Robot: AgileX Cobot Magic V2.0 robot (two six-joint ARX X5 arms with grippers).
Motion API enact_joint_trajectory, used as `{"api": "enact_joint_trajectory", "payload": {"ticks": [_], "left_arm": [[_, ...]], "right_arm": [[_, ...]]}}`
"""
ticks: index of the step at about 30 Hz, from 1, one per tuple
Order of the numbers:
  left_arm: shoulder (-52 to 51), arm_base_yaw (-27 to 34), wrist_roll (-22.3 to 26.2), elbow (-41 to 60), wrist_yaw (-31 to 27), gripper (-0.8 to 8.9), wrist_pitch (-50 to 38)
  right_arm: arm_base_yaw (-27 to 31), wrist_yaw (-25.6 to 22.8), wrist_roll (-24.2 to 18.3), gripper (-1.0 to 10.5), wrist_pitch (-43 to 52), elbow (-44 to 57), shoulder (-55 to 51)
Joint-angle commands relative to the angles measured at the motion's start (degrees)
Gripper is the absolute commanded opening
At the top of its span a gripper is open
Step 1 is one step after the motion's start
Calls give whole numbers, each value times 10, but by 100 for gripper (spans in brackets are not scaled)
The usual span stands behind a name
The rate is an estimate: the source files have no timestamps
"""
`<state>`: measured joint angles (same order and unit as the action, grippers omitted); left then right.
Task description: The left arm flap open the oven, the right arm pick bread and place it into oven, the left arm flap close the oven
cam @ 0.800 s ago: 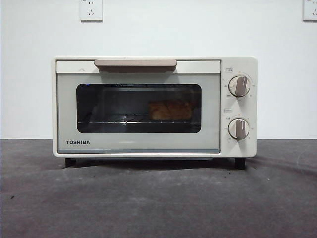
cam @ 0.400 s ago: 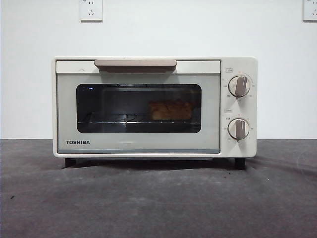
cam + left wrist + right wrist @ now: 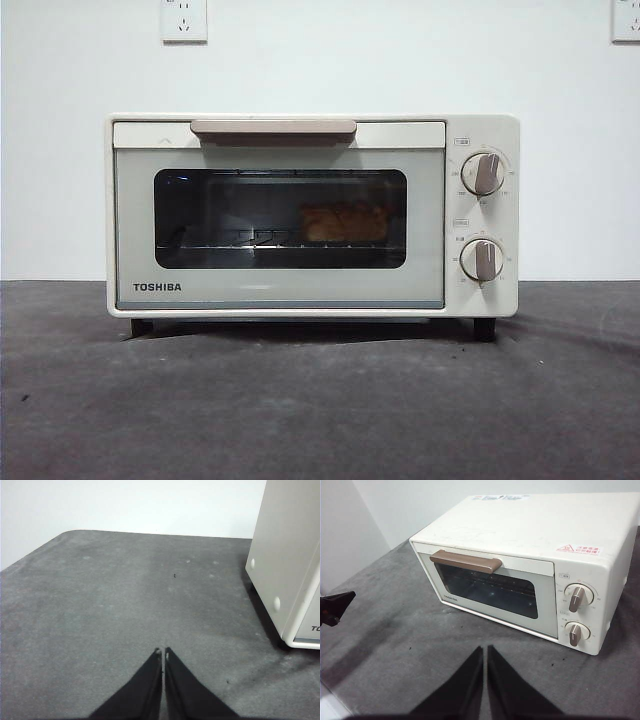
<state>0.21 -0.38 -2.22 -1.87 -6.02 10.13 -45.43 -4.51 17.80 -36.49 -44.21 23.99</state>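
Observation:
The cream-white TOSHIBA oven (image 3: 310, 215) stands on the dark table with its door shut and its beige handle (image 3: 273, 128) at the top. Behind the dark glass, the golden bread (image 3: 345, 222) rests on the rack, right of the window's middle. My left gripper (image 3: 162, 653) hangs shut and empty over the table, off the oven's side wall (image 3: 287, 560). My right gripper (image 3: 485, 650) is shut and empty, raised in front of the oven (image 3: 530, 565). In the right wrist view the bread does not show through the glass.
Two beige knobs (image 3: 483, 173) sit on the oven's right panel. A white wall with power outlets (image 3: 184, 20) runs behind the table. The grey tabletop (image 3: 320, 400) stretches in front of the oven. The left arm's black tip (image 3: 335, 607) shows at the right wrist view's edge.

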Motion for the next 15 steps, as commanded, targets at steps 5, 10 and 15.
{"api": "enact_joint_trajectory", "payload": {"ticks": [5, 10, 15], "left_arm": [[0, 0, 5, 11, 3, 20, 4], [0, 0, 5, 11, 3, 20, 4], [0, 0, 5, 11, 3, 20, 4]], "right_arm": [[-5, 0, -5, 9, 8, -9, 2], [-5, 0, -5, 9, 8, -9, 2], [-5, -7, -6, 9, 8, -9, 2]]}}
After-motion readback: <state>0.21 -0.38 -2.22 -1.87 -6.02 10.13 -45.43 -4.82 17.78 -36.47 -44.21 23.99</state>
